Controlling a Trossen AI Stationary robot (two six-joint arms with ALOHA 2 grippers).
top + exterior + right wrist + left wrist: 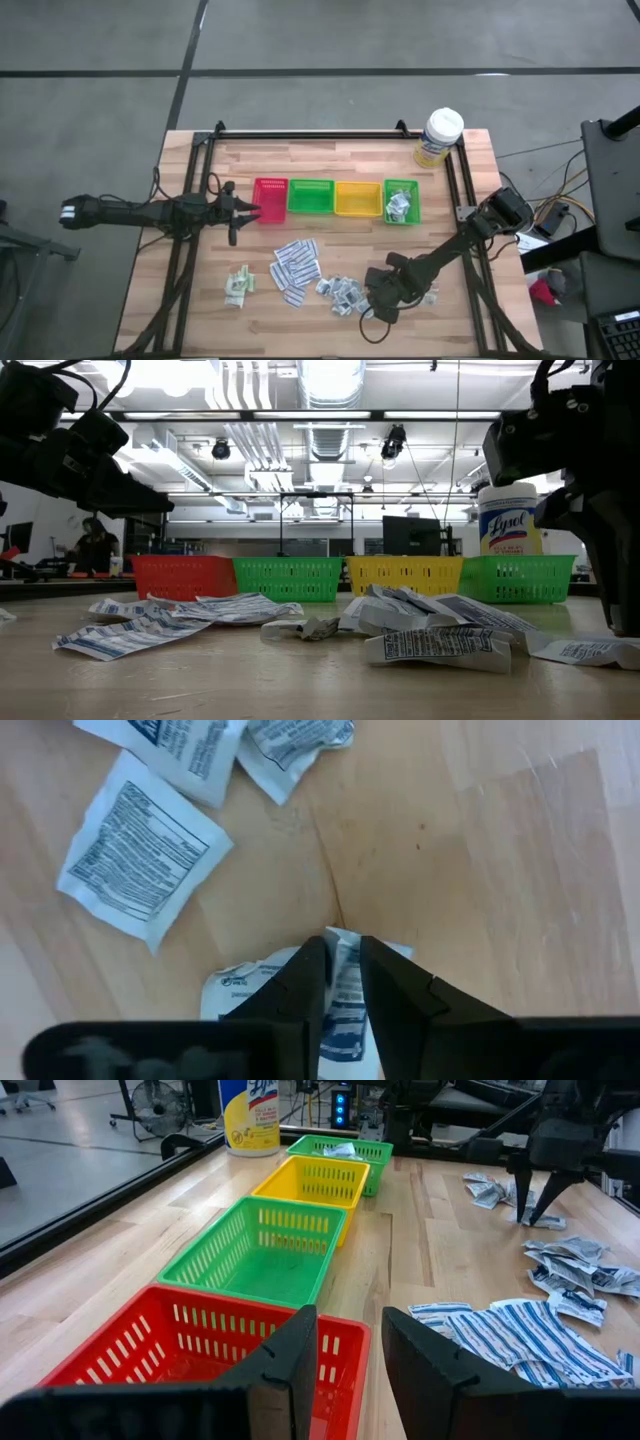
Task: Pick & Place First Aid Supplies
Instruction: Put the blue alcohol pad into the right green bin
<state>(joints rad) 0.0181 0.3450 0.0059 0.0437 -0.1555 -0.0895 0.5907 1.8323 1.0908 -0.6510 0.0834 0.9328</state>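
The left gripper (pixel 243 212) hangs just left of the red tray (pixel 270 199), its fingers (pixel 290 1370) parted with nothing between them, and the tray's near rim lies right in front of them. Taking the red tray as landmark: below it and a little to its left lie the green sachets (pixel 238 285), alone on the table (pixel 320 160). Directly below the red tray, further right, the white strips (pixel 296 267) lie fanned in a loose heap; in the low view they spread flat across the foreground. To the right of the red tray, touching in a row, stand a green tray (pixel 311 196), a yellow tray (pixel 358 198) and a second green tray (pixel 402 201), this last one holding a few packets. Beyond the far end of the row stands a white-lidded tub (pixel 439 137) near the table's corner. Below the yellow tray, just right of the strips, the grey squares (pixel 343 293) lie scattered and crumpled. The right gripper (pixel 381 297) is down among them at the heap's right edge; in the right wrist view its fingers (pixel 300 985) pinch the edge of one packet (pixel 348 1005) against the wood, with three more packets lying near. A few squares lie to the right of that arm.
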